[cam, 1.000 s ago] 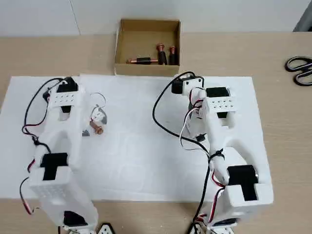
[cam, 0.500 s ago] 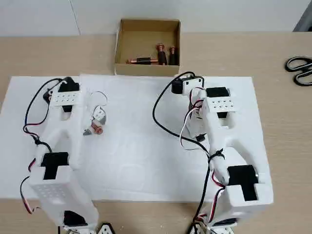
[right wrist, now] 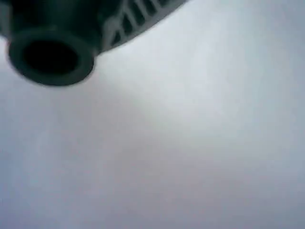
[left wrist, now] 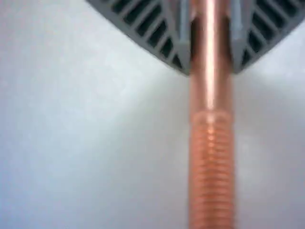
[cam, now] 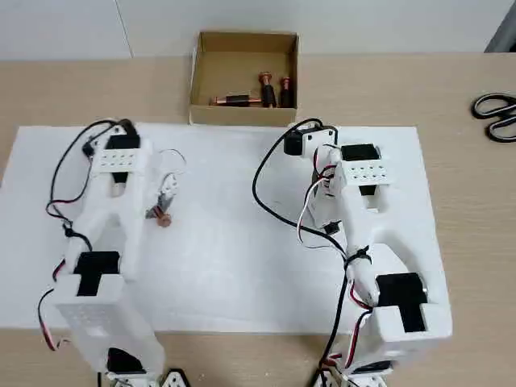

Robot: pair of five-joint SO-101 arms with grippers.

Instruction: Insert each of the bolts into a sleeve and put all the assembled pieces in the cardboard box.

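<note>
Copper bolt point(left wrist: 210, 143), smooth shank then threads, hangs above the white sheet point(cam: 234, 242), clamped narrowly between the left gripper point(left wrist: 209, 57) grey ribbed fingers; the right gripper point(right wrist: 90, 28) clasps a dark hollow sleeve point(right wrist: 50, 57)

Copper bolt point(left wrist: 211, 143), plain shank pinched in left claw point(left wrist: 210, 47), threaded end sticking out; left of centre in high view. Black sleeve point(right wrist: 50, 57), open bore toward camera, upper left of right wrist view. Open cardboard box point(cam: 230, 64) top centre, three assembled pieces point(cam: 266, 90) inside, one lying sideways.
</note>
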